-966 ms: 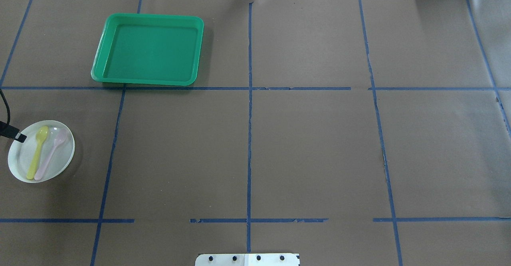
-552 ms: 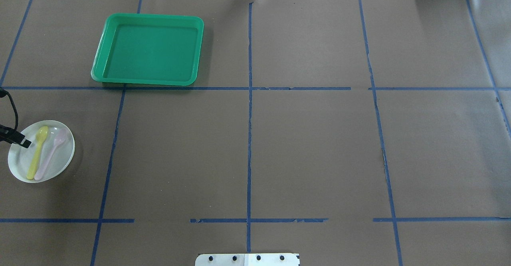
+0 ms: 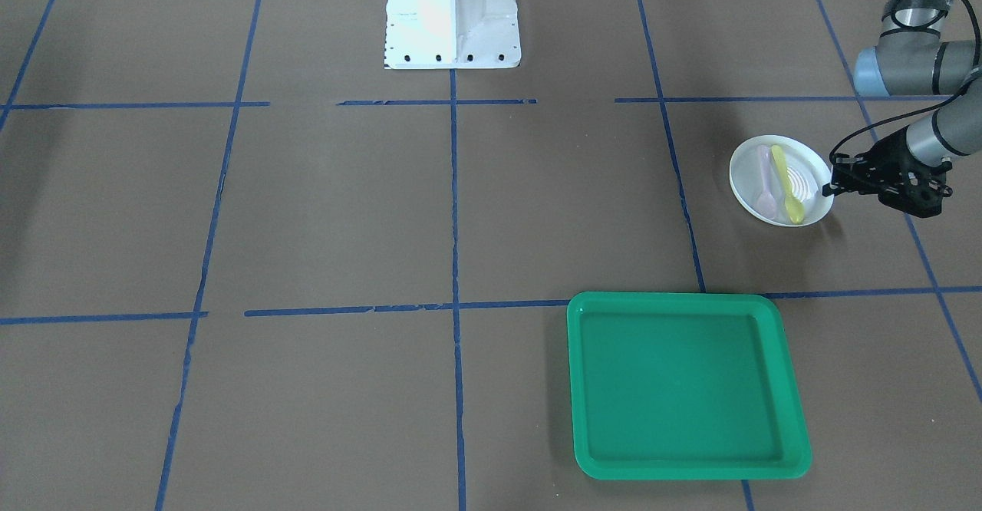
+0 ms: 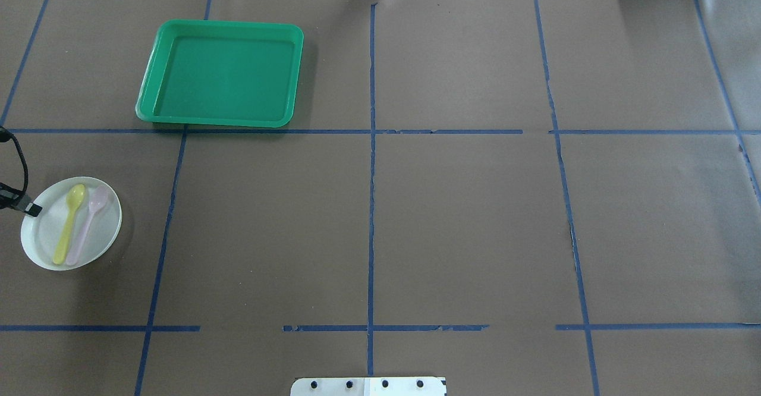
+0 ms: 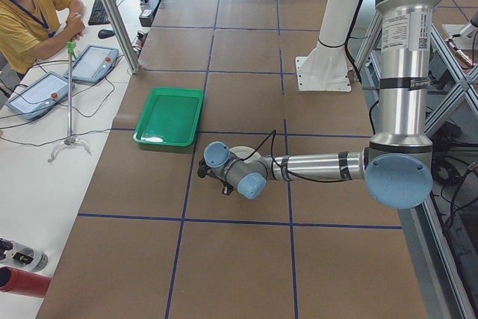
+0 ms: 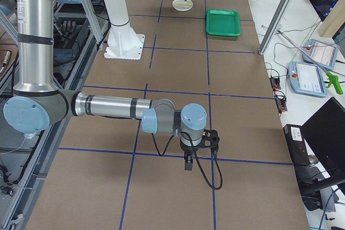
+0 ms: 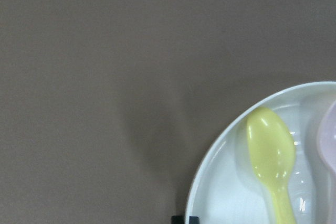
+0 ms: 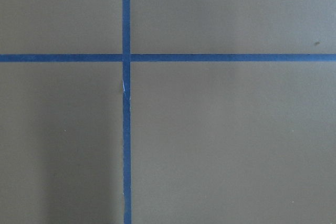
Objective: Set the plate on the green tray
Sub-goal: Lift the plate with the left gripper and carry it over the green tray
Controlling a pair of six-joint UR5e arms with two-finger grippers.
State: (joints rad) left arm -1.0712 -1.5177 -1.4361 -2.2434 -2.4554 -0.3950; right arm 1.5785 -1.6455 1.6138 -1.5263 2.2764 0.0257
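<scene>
The white plate sits at the table's left side with a yellow spoon and a pink spoon lying on it. My left gripper is shut on the plate's left rim; the front-facing view shows it at the rim of the plate. The left wrist view shows the rim right at the fingertips. The green tray lies empty, farther away and to the right. My right gripper hangs low over bare table, far from both; it is open.
The robot's white base stands at the table's near middle edge. Blue tape lines divide the brown table cover. An operator sits beyond the far edge near the tray.
The plate with both spoons has shifted a little to the right together with my left gripper, and looks slightly larger. The tray has not moved.
</scene>
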